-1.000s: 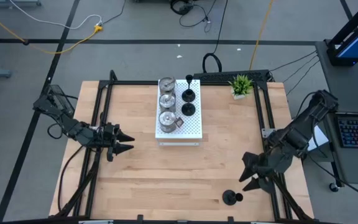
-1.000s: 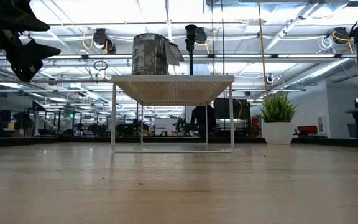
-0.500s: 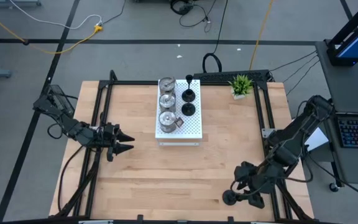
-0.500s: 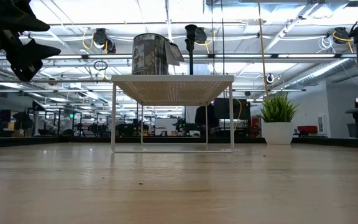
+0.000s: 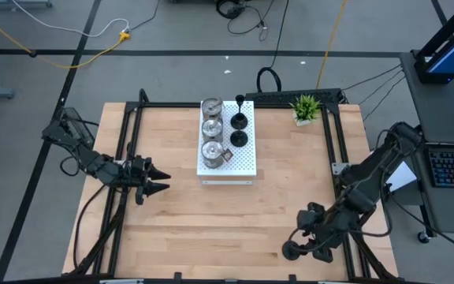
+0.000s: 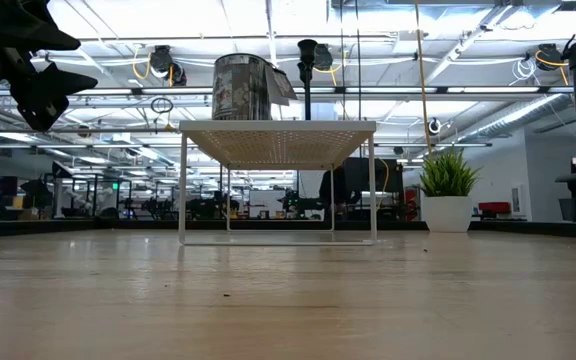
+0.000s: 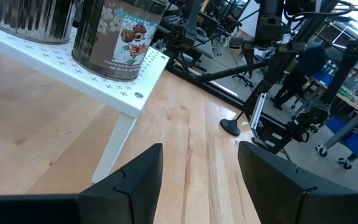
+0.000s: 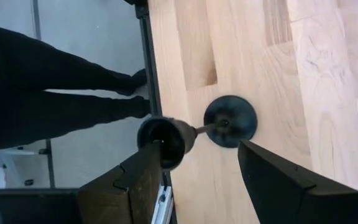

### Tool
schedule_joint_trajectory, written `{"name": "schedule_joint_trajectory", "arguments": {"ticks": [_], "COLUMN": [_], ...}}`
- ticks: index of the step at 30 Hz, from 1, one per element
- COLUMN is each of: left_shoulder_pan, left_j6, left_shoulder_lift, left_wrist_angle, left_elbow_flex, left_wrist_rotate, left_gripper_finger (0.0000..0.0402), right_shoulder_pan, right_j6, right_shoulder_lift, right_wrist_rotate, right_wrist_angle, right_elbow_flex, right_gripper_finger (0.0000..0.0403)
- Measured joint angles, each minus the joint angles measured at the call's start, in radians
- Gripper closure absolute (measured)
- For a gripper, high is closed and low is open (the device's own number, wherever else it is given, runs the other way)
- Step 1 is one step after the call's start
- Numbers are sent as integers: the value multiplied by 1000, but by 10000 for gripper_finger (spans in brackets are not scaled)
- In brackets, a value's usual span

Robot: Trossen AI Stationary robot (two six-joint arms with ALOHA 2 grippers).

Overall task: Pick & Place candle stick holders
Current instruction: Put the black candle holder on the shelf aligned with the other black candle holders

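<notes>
Okay, your right gripper hangs over the black candle holder at the table's near right edge, fingers spread either side of its stem, not closed on it. Your left gripper waits released at the left side. Remaining holders sit on the white board: three silver cups, two black holders.
</notes>
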Motion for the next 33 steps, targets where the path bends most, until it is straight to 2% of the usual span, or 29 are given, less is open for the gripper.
{"name": "schedule_joint_trajectory", "arguments": {"ticks": [11, 19, 33], "left_shoulder_pan": [0, 0, 0], "left_j6": [0, 0, 0], "left_shoulder_lift": [0, 0, 0], "left_wrist_angle": [0, 0, 0], "left_elbow_flex": [0, 0, 0], "left_wrist_rotate": [0, 0, -1], "left_gripper_finger": [188, 188, 188], "right_shoulder_pan": [-12, -14, -14], "right_j6": [27, -30, -100], "right_shoulder_lift": [24, 24, 24], "right_wrist_rotate": [19, 20, 23], "right_wrist_angle": [-61, -59, 35], "right_elbow_flex": [-1, -1, -2], "right_gripper_finger": [202, 198, 200]}}
